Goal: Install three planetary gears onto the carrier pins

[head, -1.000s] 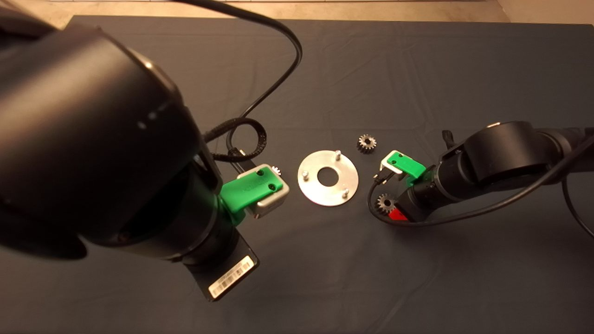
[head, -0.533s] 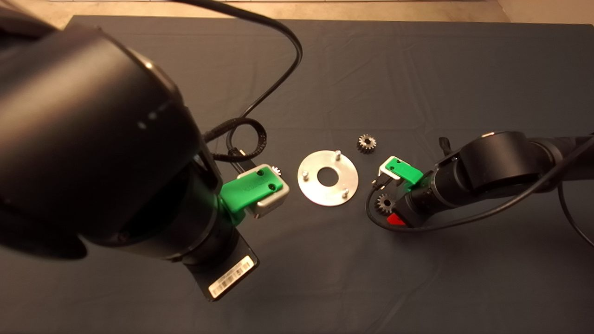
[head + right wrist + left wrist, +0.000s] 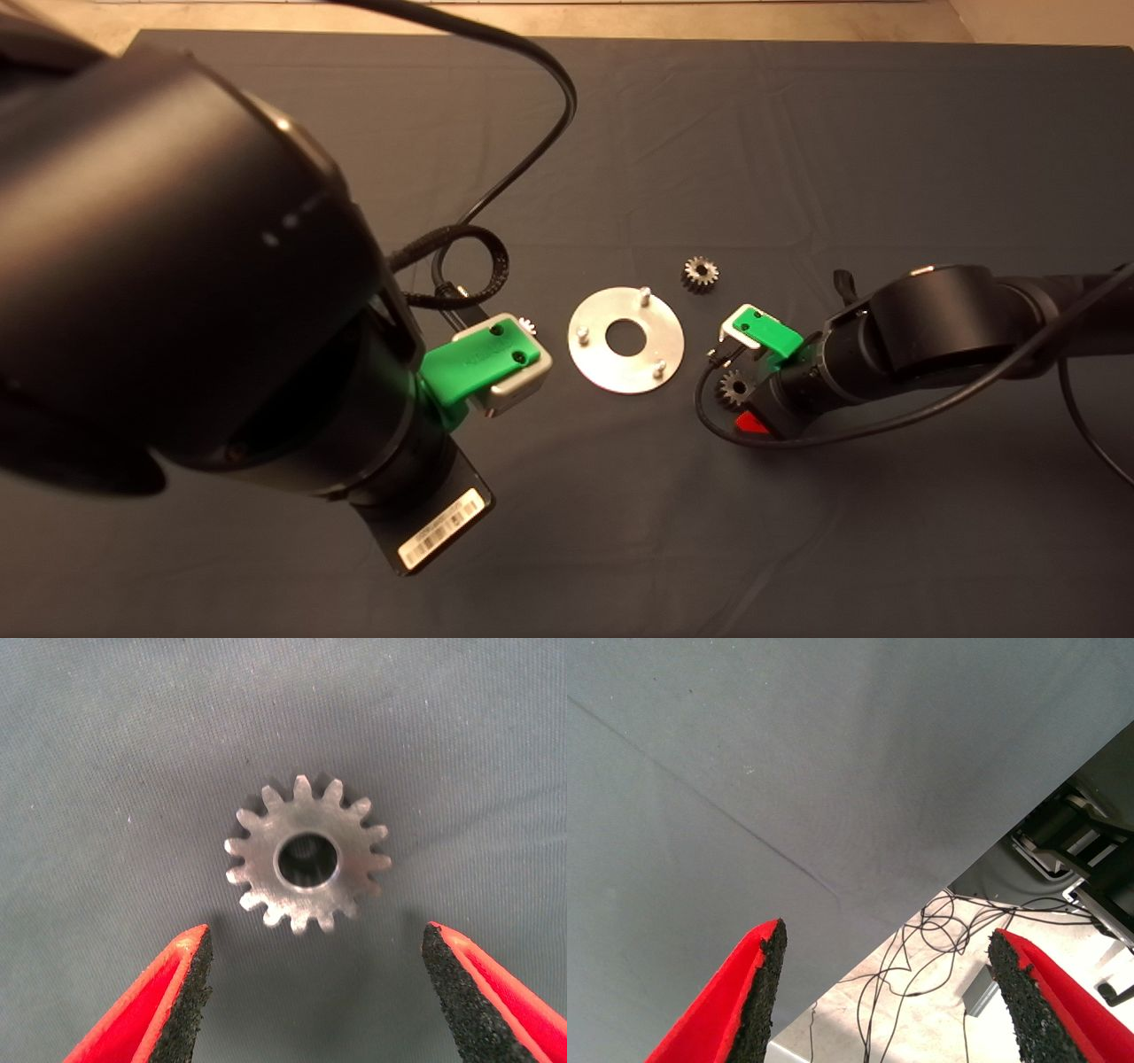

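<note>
The shiny round disc lies mid-mat with three carrier pins upright on it, all bare. One planetary gear lies just beyond the disc on its right. A second gear lies flat to the right of the disc, under my right gripper. That gripper is open, and the gear sits on the mat just ahead of its fingertips, untouched. A third gear peeks out behind the left arm's green mount. My left gripper is open and holds nothing, left of the disc.
The large black left arm fills the left of the head view, and its cable loops over the mat. The left wrist view shows the mat's edge with floor cables beyond. A thin cable curls beside the right gripper.
The right arm has shifted slightly left and nearer, settling lower over the gear beside the disc. The left arm, the disc and the gears have not moved.
</note>
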Action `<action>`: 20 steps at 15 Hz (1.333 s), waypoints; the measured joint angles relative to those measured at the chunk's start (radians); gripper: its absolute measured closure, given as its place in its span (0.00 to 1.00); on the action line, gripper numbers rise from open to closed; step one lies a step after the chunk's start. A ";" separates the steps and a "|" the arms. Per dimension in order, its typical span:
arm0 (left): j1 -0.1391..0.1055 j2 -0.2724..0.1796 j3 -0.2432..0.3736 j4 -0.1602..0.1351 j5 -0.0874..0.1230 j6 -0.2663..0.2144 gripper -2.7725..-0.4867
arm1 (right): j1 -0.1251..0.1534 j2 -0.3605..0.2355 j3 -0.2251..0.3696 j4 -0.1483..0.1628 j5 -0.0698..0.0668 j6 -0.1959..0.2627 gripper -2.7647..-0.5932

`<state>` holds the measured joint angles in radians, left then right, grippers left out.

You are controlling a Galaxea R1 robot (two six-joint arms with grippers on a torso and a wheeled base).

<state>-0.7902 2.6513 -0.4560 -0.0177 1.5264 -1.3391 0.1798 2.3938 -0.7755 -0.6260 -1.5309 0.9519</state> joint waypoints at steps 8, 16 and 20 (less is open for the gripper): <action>0.000 0.000 0.000 0.000 0.000 0.000 0.50 | -0.005 0.028 -0.026 -0.029 0.001 -0.001 0.47; 0.000 0.000 0.000 0.000 0.000 0.000 0.50 | -0.006 0.028 -0.046 -0.032 0.002 -0.001 0.55; 0.000 0.000 0.000 0.000 0.000 0.000 0.50 | -0.011 0.028 -0.047 -0.032 0.006 -0.001 0.63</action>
<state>-0.7902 2.6513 -0.4555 -0.0177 1.5264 -1.3391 0.1691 2.4221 -0.8221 -0.6577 -1.5249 0.9506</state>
